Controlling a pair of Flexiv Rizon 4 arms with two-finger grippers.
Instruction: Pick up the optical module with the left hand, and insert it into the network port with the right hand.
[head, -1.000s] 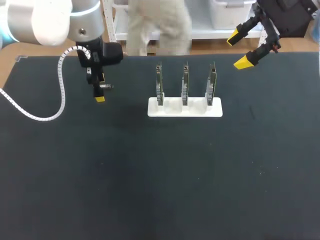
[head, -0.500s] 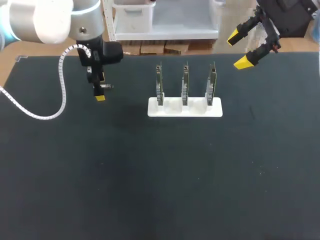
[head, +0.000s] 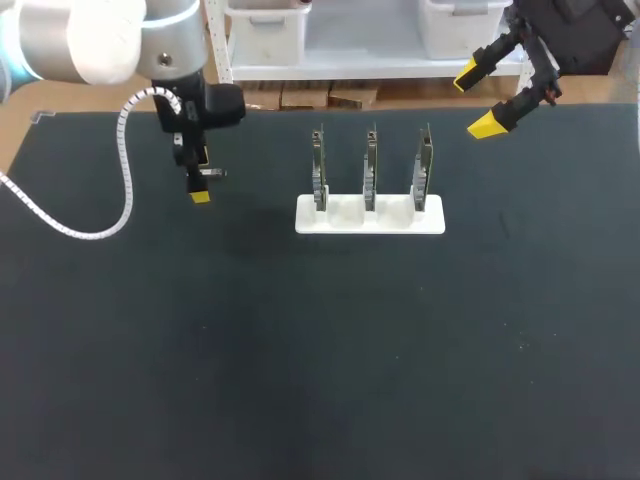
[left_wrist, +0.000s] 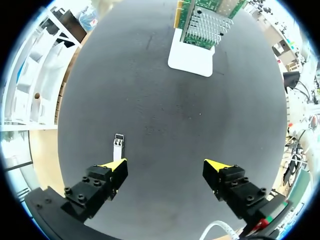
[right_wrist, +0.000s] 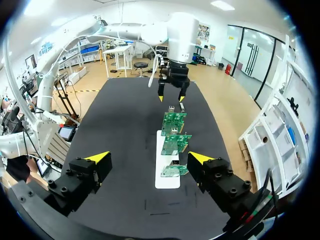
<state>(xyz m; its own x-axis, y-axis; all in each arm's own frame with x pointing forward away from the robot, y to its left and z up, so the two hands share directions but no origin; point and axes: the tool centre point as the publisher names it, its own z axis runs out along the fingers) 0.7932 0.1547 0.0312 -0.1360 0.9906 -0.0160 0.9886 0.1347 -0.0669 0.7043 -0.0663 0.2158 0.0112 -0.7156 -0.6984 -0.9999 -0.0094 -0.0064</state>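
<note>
Left gripper (left_wrist: 167, 167) spread wide; small silver metal optical module (left_wrist: 118, 145) ahead of one fingertip, off-centre: closing could shove it aside.

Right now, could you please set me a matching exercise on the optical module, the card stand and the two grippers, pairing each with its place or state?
1 optical module
2 white stand
3 left gripper
4 right gripper

a open, raised at the far right
b holds three upright cards
c lying on the black mat
d open, one finger next to the module

Pairs: 1-c, 2-b, 3-d, 4-a.
</note>
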